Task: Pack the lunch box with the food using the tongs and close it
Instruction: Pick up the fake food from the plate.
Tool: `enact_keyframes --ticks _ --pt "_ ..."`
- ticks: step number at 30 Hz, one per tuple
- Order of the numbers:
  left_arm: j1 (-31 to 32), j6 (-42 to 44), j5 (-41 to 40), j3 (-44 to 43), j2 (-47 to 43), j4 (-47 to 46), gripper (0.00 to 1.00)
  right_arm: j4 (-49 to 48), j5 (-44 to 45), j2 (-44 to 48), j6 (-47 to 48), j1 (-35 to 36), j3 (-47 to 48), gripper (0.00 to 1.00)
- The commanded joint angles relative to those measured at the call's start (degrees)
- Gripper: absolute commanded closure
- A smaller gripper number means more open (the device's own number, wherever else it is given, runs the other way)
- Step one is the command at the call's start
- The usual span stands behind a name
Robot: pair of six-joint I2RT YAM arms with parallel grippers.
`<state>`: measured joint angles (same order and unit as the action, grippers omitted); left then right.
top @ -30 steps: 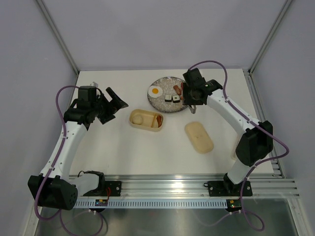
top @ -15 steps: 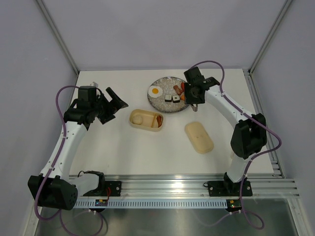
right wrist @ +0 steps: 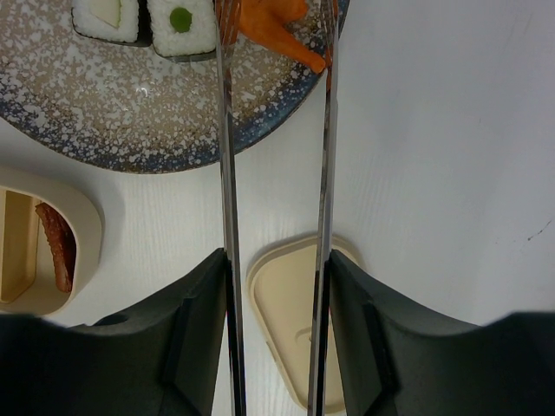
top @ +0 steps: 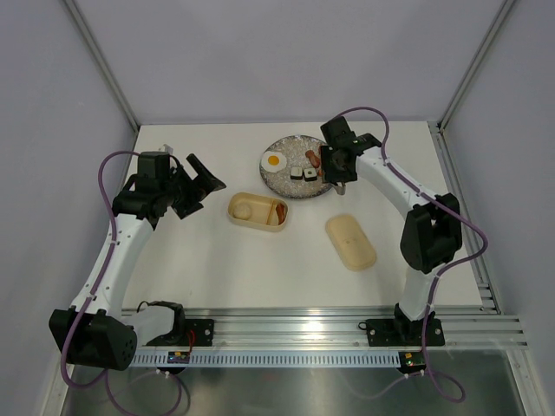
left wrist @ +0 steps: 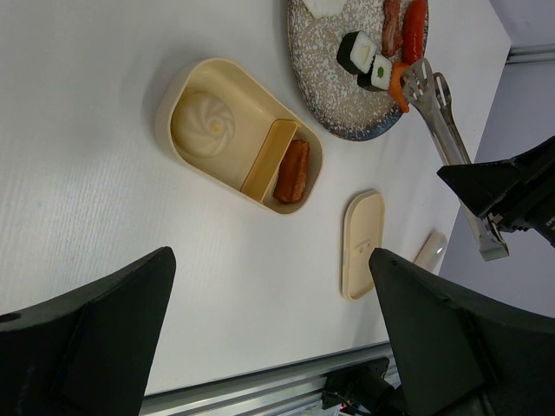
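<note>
The lunch box (top: 260,197) lies open mid-table, with a beige ball (left wrist: 204,124) in its big compartment and a sausage (left wrist: 293,171) in the narrow one. Its lid (top: 350,242) rests apart, to the right. My right gripper (right wrist: 277,260) is shut on the tongs (right wrist: 227,173). Their two arms stand apart, with the tips on either side of the orange carrot piece (right wrist: 277,26) on the plate (top: 282,182). Two sushi rolls (right wrist: 143,13), a fried egg (top: 275,160) and sausages (left wrist: 403,22) lie on that plate too. My left gripper (left wrist: 269,256) hangs open left of the box, holding nothing.
The speckled round plate sits behind the lunch box near the table's back edge. An aluminium rail (top: 329,325) runs along the near edge by the arm bases. Enclosure walls and posts close in the left, right and back sides.
The right arm has drawn its elbow in and its wrist has shifted slightly left toward the plate, bringing the tongs with it. The left arm has not moved.
</note>
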<state>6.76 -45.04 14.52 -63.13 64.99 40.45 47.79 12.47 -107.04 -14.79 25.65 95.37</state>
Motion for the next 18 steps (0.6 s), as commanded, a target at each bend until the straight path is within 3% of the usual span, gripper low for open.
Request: enact_keyframes --ticks 1,18 --pt "-0.35 0.74 0.24 0.47 -0.3 -1.78 0.01 -1.47 -0.87 -1.06 1.08 -0.42 3.15 0.45" --pt "-0.35 1.09 0.15 0.47 -0.22 -1.51 0.01 -0.86 -2.71 -6.69 1.51 -0.42 6.49 0.44"
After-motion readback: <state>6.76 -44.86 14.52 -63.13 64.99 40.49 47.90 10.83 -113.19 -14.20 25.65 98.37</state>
